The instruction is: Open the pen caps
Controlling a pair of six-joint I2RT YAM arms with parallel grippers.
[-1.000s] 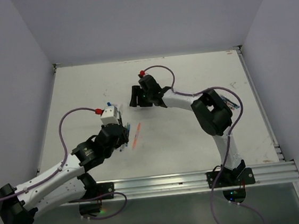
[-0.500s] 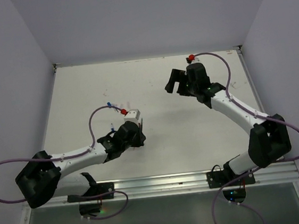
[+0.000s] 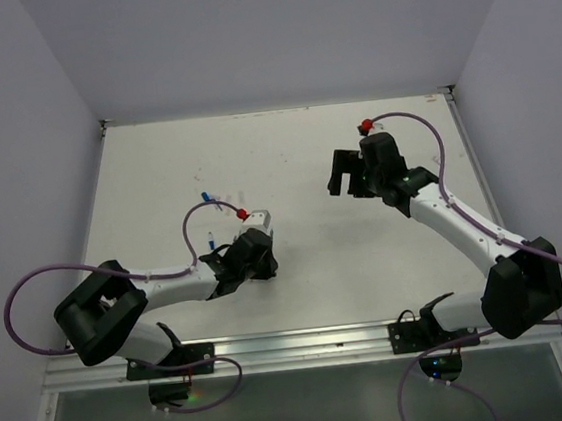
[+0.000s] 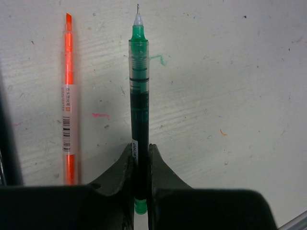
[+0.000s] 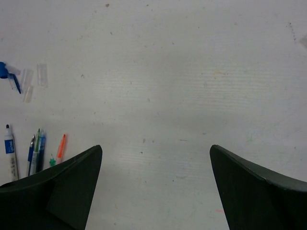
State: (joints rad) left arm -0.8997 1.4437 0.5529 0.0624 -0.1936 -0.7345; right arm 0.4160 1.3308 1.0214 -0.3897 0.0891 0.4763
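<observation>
I am pinching the green pen [image 4: 138, 96] near its tail in my left fingers [image 4: 125, 163], its bare tip pointing straight away. An orange pen [image 4: 68, 110] is lying parallel on the tabletop [image 4: 230, 96]. My right fingers [image 5: 76, 177] are hanging wide. Their camera, unlike my left one, is showing loose caps [image 5: 42, 74] far to their left, nearer my left arm.
</observation>
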